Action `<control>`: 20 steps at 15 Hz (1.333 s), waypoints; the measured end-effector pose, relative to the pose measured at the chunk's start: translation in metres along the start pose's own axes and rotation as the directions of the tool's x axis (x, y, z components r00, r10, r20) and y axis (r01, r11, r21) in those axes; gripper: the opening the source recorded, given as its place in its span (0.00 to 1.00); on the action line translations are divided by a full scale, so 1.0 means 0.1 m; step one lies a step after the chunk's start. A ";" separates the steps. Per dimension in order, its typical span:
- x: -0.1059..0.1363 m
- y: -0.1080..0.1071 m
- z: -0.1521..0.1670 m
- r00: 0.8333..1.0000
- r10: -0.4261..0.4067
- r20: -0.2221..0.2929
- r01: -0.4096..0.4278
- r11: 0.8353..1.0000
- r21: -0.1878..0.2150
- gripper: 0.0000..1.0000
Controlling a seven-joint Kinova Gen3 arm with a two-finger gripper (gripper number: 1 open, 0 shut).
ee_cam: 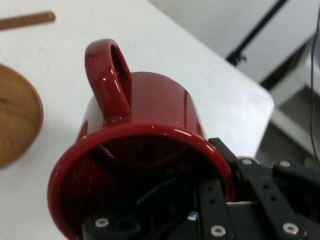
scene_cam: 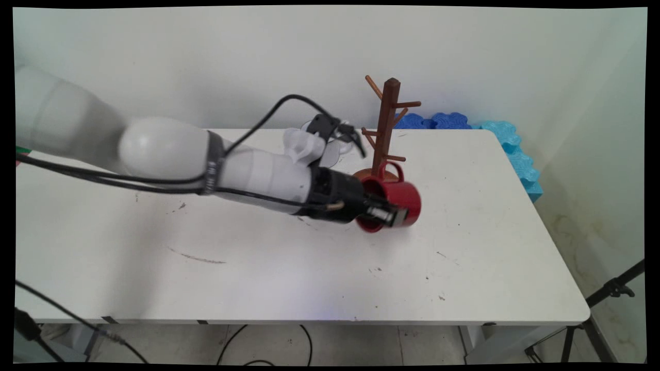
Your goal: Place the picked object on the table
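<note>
A red mug [scene_cam: 399, 202] is tipped on its side just in front of a brown wooden mug tree [scene_cam: 388, 123]. Its handle points up toward the tree's round base [scene_cam: 367, 174]. My gripper [scene_cam: 385, 212] is shut on the mug's rim, with one finger inside the mouth and the other outside on the wall. In the hand view the mug [ee_cam: 145, 115] fills the middle, mouth toward the camera and handle at the top. The gripper [ee_cam: 210, 187] clamps its right rim. The tree's base [ee_cam: 15, 120] shows at the left edge. Whether the mug rests on the table is unclear.
Blue foam pieces [scene_cam: 448, 121] lie along the white table's [scene_cam: 309, 278] far right edge, by the wall. A black tripod [scene_cam: 608, 293] stands on the floor beyond the right corner. Black cables hang along the arm.
</note>
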 end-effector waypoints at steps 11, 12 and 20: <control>0.24 -0.37 -0.56 0.927 0.252 0.277 -0.261 0.965 -0.004 0.00; 0.29 -0.38 -0.59 0.920 0.267 0.286 -0.275 0.961 -0.013 0.00; 0.74 -0.51 -0.80 0.785 0.419 0.457 -0.438 0.896 -0.069 0.00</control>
